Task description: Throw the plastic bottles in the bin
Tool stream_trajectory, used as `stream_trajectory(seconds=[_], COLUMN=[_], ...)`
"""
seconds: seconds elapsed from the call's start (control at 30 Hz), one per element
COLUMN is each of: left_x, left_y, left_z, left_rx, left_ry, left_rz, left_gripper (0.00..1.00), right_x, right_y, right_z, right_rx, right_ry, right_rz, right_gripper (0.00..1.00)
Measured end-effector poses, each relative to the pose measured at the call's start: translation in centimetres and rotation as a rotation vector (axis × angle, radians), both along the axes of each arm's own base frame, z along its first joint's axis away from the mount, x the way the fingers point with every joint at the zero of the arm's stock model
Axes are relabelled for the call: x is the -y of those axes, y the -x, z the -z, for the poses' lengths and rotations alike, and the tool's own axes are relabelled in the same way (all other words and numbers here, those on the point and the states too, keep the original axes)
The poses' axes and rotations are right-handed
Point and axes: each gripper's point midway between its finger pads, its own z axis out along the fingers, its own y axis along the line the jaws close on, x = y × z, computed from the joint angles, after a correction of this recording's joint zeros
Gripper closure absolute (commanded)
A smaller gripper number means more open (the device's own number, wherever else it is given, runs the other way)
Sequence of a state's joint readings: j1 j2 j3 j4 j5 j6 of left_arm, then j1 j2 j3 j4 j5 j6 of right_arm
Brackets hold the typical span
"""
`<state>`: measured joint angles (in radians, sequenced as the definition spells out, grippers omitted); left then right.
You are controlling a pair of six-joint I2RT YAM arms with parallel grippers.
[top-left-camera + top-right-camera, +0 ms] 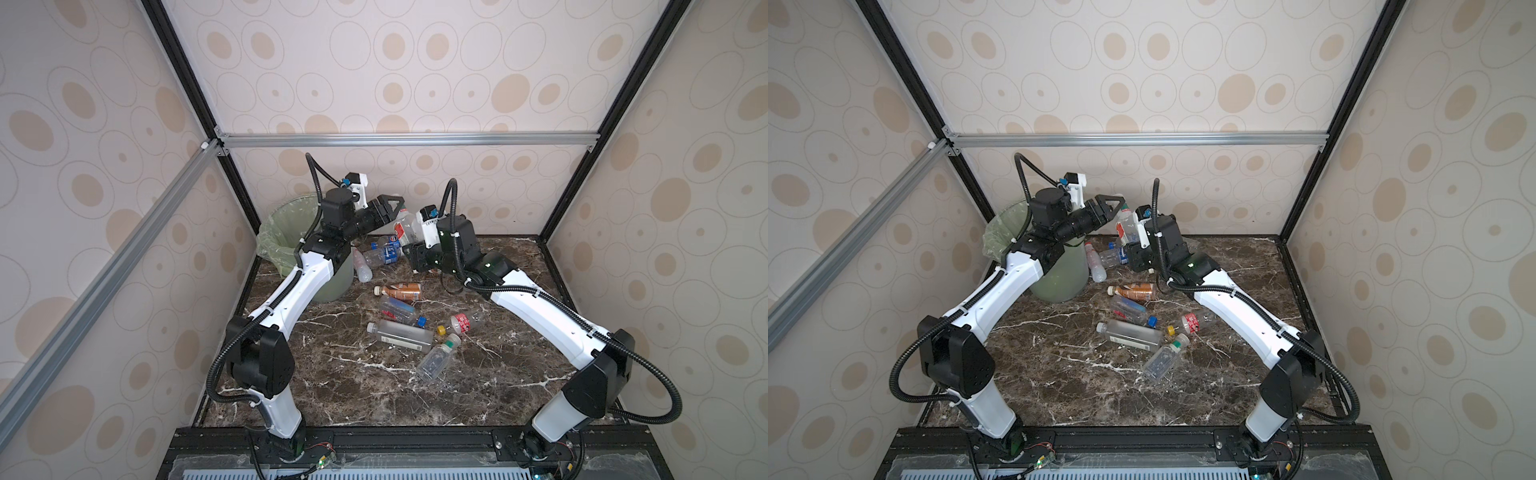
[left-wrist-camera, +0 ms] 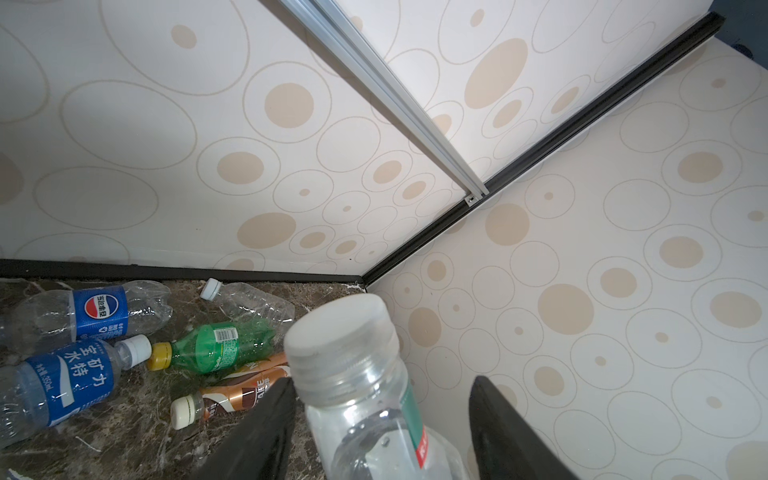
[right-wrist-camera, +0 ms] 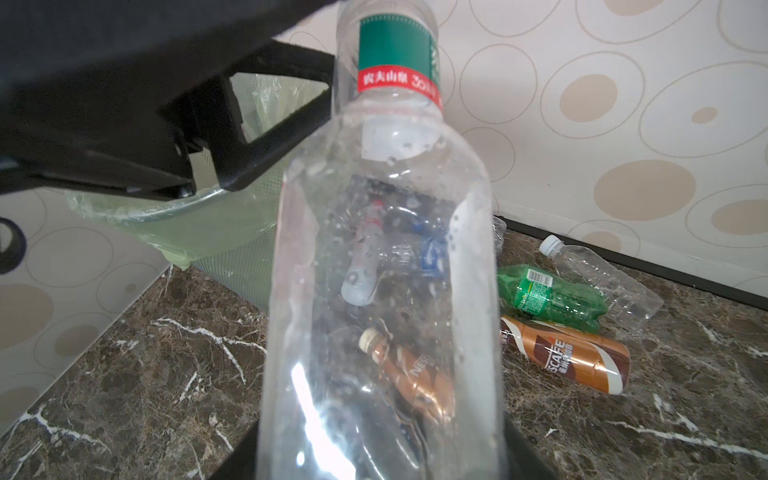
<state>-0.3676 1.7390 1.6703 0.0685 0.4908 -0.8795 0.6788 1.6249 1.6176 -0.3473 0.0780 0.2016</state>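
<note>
A clear plastic bottle (image 1: 405,226) (image 3: 382,266) with a green and red label and a white cap hangs above the back of the table. My right gripper (image 3: 382,449) is shut on its lower body. My left gripper (image 2: 382,386) (image 1: 392,204) stands open around the bottle's neck (image 2: 353,374), with a gap on one side. The bin (image 1: 282,232) (image 3: 232,249), lined with a light green bag, stands at the back left, under my left arm. Other plastic bottles lie on the table: a green one (image 2: 216,345), a brown one (image 1: 401,291) and a square clear one (image 1: 401,336).
More bottles lie near the back wall: two blue-labelled ones (image 2: 95,311) (image 2: 62,382), a clear one (image 2: 249,299) and a brown one (image 3: 569,357). At mid-table lie a red-labelled bottle (image 1: 461,322) and a green-capped one (image 1: 436,359). The dark marble table (image 1: 332,390) is walled on three sides.
</note>
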Motion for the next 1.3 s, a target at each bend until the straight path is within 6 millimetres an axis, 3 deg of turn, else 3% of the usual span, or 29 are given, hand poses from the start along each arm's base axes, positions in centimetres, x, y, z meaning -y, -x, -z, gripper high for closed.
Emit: stream_trajectory(seconds=[0.23, 0.33, 0.5, 0.7, 0.97, 1.17, 1.3], left_x=[0.3, 0.4, 1.2, 1.5, 1.0, 1.0, 1.0], left_y=[-0.2, -0.2, -0.1, -0.6, -0.8, -0.8, -0.8], left_z=[0.4, 0.2, 0.3, 0.7, 0.1, 0.3, 0.6], left_rx=[-0.010, 0.000, 0.006, -0.016, -0.019, -0.025, -0.028], left_ry=[0.008, 0.016, 0.023, 0.034, 0.046, 0.044, 0.031], left_rz=[0.012, 0.020, 0.054, 0.057, 0.035, 0.036, 0.033], left_gripper=[0.50, 0.39, 0.33, 0.51, 0.57, 0.73, 0.78], right_x=[-0.4, -0.6, -1.2, -1.5, -1.5, -1.6, -1.5], right_y=[-0.2, -0.2, 0.0, 0.0, -0.2, -0.3, -0.3], right_z=[-0.5, -0.8, -0.8, -0.4, -0.2, 0.2, 0.4], right_rx=[0.016, 0.023, 0.031, 0.032, 0.041, 0.047, 0.048], right_ry=[-0.037, -0.048, -0.061, -0.064, -0.058, -0.055, -0.047], right_rz=[-0.004, -0.014, -0.041, -0.048, -0.048, -0.048, -0.048], right_gripper=[0.50, 0.50, 0.50, 0.50, 0.49, 0.49, 0.40])
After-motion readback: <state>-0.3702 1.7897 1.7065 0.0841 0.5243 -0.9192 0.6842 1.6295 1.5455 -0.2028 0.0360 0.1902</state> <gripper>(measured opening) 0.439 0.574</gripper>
